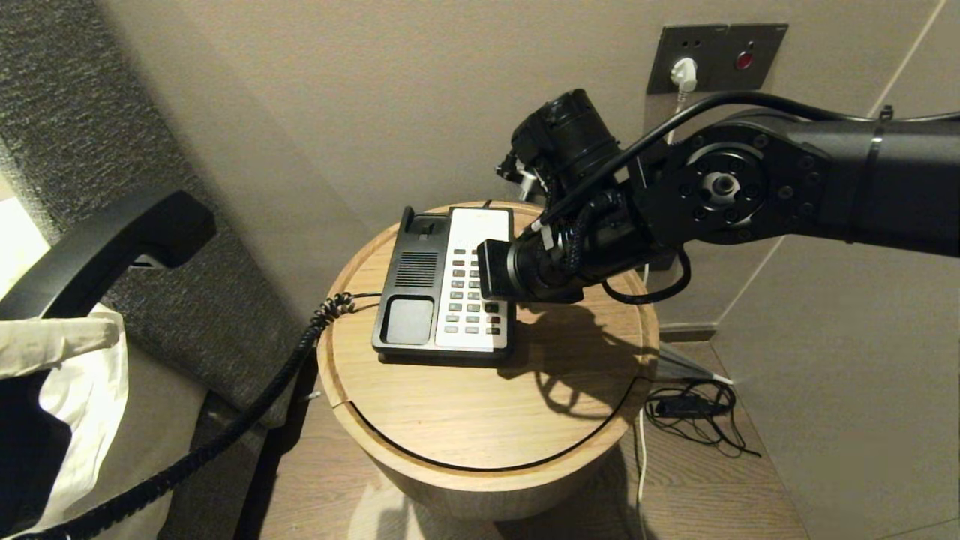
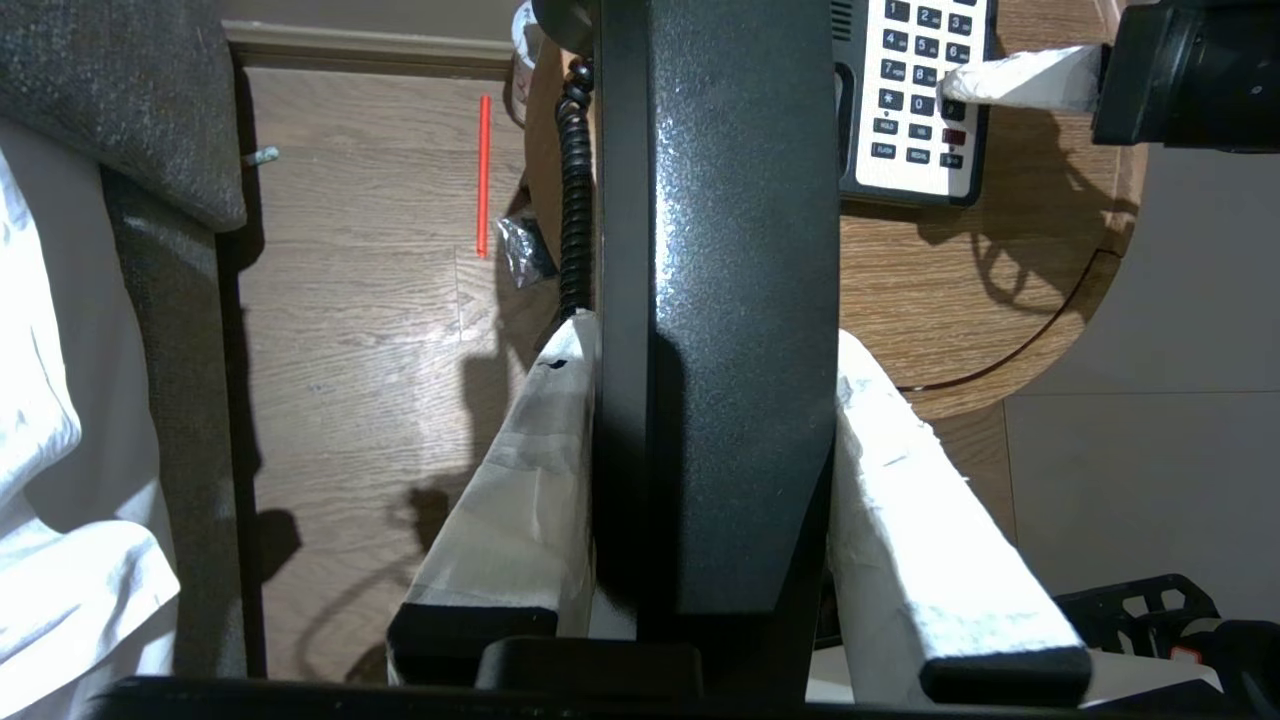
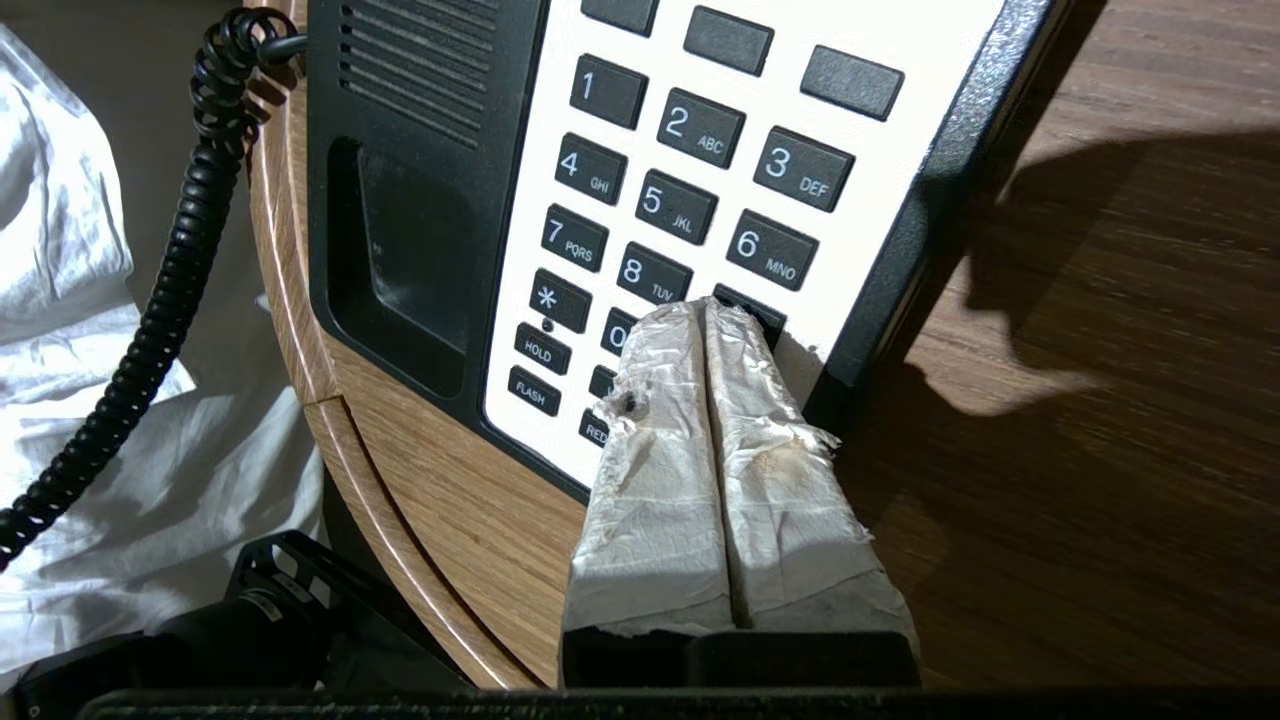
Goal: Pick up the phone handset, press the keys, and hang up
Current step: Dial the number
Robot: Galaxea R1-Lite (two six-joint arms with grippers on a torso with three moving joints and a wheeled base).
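At frame centre, dark grey rectangular keys (image 3: 650, 205) pressed by pinched-shut right gripper (image 3: 705, 315); neighbouring key risked. Long black plastic handset (image 2: 720, 300) clamped in left gripper (image 2: 705, 345), upper left; slack cord may drag base if pulled tight.

My head cam looks forward and down on the round table (image 1: 487, 420) from mid range. My left wrist cam sits off to the left, close behind the phone handset (image 2: 720, 300), facing the table. My right wrist cam is tight over the keys (image 3: 650, 200); all three share the phone base (image 1: 409, 300).
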